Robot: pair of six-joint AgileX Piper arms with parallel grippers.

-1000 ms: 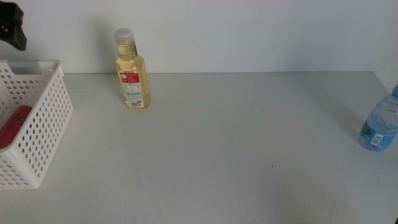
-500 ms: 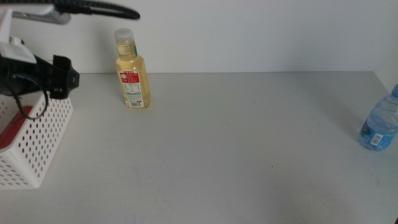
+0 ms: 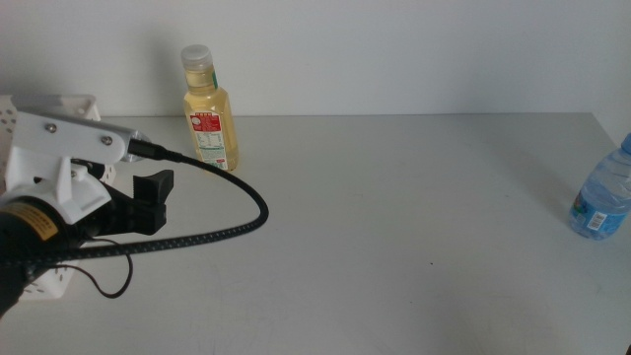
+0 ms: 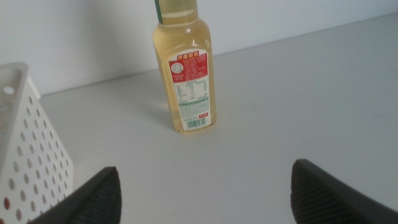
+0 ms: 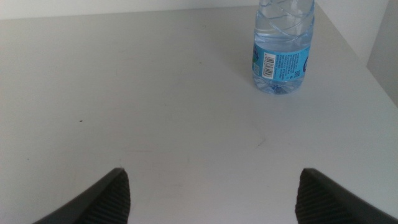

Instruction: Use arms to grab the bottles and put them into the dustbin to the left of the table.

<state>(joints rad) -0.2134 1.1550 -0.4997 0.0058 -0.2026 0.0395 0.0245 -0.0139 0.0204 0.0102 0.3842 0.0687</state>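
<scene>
A clear bottle of yellow liquid (image 3: 209, 113) with a white cap stands upright at the back of the table (image 3: 394, 227). My left gripper (image 3: 152, 200) hangs in front of the white perforated dustbin (image 3: 61, 102), below and left of that bottle. In the left wrist view the yellow bottle (image 4: 186, 81) stands ahead of the left gripper (image 4: 205, 168), whose jaws are open and empty, with the dustbin (image 4: 28, 143) beside it. A blue-labelled water bottle (image 3: 602, 197) stands at the table's right edge. The right wrist view shows this water bottle (image 5: 283, 55) ahead of my open, empty right gripper (image 5: 214, 175).
The left arm's white housing (image 3: 59, 158) and thick black cable (image 3: 232, 222) cover most of the dustbin. A white wall runs behind the table. The right arm does not show in the middle view.
The left arm has swung down and right from above the dustbin, now filling the picture's left side and covering the dustbin. Both bottles have stayed in place.
</scene>
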